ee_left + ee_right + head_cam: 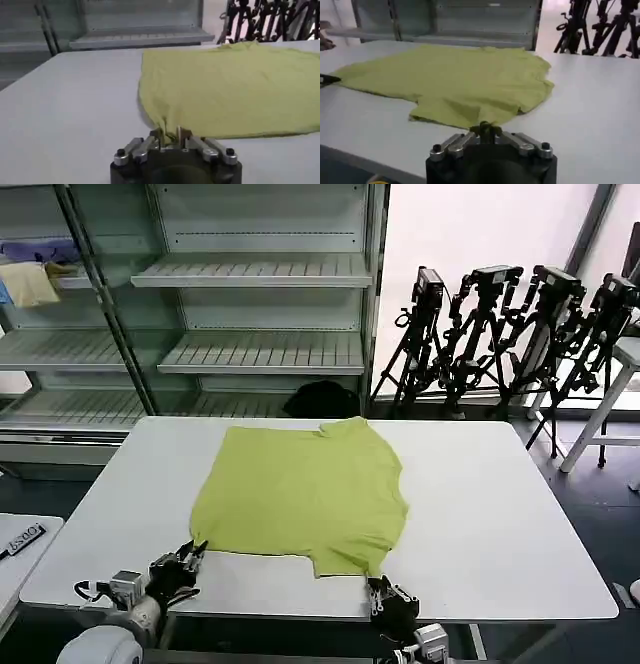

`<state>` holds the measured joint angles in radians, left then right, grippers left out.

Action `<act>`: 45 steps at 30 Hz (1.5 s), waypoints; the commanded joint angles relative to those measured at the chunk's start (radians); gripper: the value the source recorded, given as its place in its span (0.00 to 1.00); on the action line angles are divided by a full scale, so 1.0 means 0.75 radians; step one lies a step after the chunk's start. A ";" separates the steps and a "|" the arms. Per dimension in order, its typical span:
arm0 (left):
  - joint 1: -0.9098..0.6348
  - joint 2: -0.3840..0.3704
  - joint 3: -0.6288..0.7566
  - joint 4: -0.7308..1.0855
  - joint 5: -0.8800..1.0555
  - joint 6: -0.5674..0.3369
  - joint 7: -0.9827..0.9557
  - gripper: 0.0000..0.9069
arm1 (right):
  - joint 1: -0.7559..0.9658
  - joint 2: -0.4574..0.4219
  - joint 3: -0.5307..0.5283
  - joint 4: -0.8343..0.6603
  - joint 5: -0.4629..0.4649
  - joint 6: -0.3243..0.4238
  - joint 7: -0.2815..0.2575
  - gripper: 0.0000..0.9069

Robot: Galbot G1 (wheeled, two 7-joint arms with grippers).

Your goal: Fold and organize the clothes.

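The lime yellow-green T-shirt (300,494) lies spread flat in the middle of the white table (500,514), plain side up. My left gripper (192,556) is at the shirt's near left corner. In the left wrist view its fingers (170,136) are pinched together on a tuft of that corner (162,125). My right gripper (380,586) is at the near right corner, by the table's front edge. Its dark fingertips (485,128) are shut on the shirt's near sleeve. The shirt's far end (485,50) points toward the shelves.
Metal shelving (260,274) stands behind the table, with a cream cloth (28,284) and a blue-purple cloth (40,252) on its left. Black tripods (500,324) crowd the back right. A dark object (322,399) sits behind the table's far edge. A small side table (15,554) stands at the left.
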<state>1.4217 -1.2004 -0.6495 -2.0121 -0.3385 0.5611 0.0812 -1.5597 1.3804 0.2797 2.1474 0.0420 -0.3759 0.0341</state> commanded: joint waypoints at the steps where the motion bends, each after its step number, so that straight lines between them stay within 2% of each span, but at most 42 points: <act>1: -0.012 -0.009 -0.009 -0.004 -0.031 -0.035 -0.036 0.00 | 0.015 0.009 0.002 0.006 0.003 0.061 0.023 0.00; 6: -0.022 -0.006 -0.032 -0.048 -0.078 -0.023 -0.024 0.00 | 0.032 0.006 0.017 0.042 0.004 0.062 0.022 0.00; 10: -0.093 -0.013 -0.025 -0.032 -0.088 0.009 -0.028 0.00 | 0.106 0.009 0.037 0.032 0.004 0.020 0.024 0.00; 15: -0.219 -0.010 0.019 0.041 -0.070 0.024 -0.022 0.00 | 0.294 0.024 0.059 -0.047 0.018 -0.070 0.011 0.00; 27: -0.455 0.014 0.116 0.195 0.025 0.029 -0.028 0.00 | 0.591 0.053 0.052 -0.245 0.054 -0.178 0.019 0.00; 34: -0.568 0.039 0.155 0.310 0.087 0.028 -0.022 0.00 | 0.669 0.096 0.038 -0.356 0.043 -0.181 0.012 0.00; 45: -0.647 0.011 0.212 0.443 0.174 0.027 -0.015 0.01 | 0.825 0.147 0.028 -0.533 0.003 -0.180 0.004 0.00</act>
<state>1.0204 -1.1881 -0.5231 -1.7815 -0.2680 0.5802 0.0678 -1.0431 1.4702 0.3013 1.8548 0.0576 -0.5009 0.0374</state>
